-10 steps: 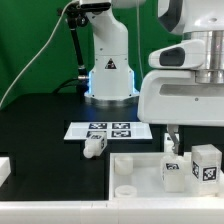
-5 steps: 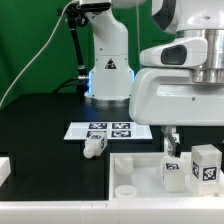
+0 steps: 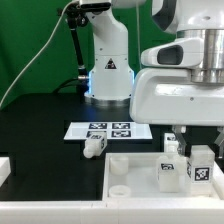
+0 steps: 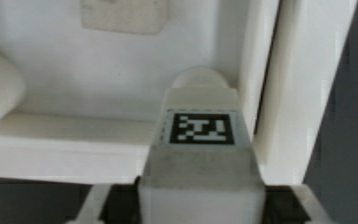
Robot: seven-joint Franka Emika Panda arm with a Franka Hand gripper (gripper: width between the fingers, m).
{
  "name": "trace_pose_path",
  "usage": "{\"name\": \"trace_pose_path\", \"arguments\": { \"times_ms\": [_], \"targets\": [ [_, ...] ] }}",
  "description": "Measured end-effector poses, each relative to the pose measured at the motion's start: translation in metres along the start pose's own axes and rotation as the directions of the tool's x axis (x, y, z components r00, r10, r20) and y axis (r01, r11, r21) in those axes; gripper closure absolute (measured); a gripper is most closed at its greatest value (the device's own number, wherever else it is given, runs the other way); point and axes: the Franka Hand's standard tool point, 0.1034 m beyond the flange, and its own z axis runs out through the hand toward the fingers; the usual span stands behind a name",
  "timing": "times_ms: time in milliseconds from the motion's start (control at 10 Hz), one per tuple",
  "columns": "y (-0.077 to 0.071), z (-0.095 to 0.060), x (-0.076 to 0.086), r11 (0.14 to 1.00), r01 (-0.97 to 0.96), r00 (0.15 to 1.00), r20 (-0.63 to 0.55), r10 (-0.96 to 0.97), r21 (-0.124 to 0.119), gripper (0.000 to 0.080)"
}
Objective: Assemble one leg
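Observation:
My gripper (image 3: 171,139) hangs at the exterior view's right, over the large white slab (image 3: 135,158). In the wrist view the gripper (image 4: 202,206) is shut on a leg (image 4: 202,105), a white post with a square tag on its side. The leg points away from the camera onto the slab (image 4: 87,140), beside a raised white wall. In the exterior view the held leg (image 3: 170,170) stands on the slab under the fingers. A second tagged leg (image 3: 201,166) stands just to its left. A third leg (image 3: 95,144) lies on the black table.
The marker board (image 3: 110,129) lies flat on the table behind the slab. The robot base (image 3: 108,70) stands at the back. A round white peg (image 3: 117,166) rises from the slab's left part. A white piece (image 3: 4,168) shows at the left edge.
The slab has shifted toward the exterior view's left, and its round peg now sits higher in the picture. The two standing legs have moved slightly left with it.

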Motion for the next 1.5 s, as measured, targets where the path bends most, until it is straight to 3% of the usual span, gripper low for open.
{"name": "trace_pose_path", "arguments": {
  "times_ms": [300, 600, 700, 1000, 1100, 1400, 1500],
  "targets": [
    [-0.003, 0.0, 0.0, 0.922, -0.387, 0.922, 0.002, 0.387, 0.022, 0.0512],
    [-0.01, 0.001, -0.002, 0.744, -0.668, 0.745, 0.013, 0.667, 0.027, 0.0513],
    [-0.01, 0.001, -0.002, 0.645, -0.763, 0.646, 0.024, 0.763, 0.034, 0.0513],
    [-0.013, 0.0, -0.004, 0.381, -0.924, 0.382, 0.036, 0.923, 0.021, 0.0513],
    [-0.013, 0.0, -0.004, 0.321, -0.947, 0.321, 0.04, 0.946, 0.019, 0.0513],
    [-0.013, 0.0, -0.003, 0.023, -1.0, 0.023, 0.068, 0.997, -0.001, 0.0513],
    [-0.012, 0.0, -0.003, -0.01, -1.0, -0.01, 0.075, 0.997, -0.007, 0.0513]
  ]
}}
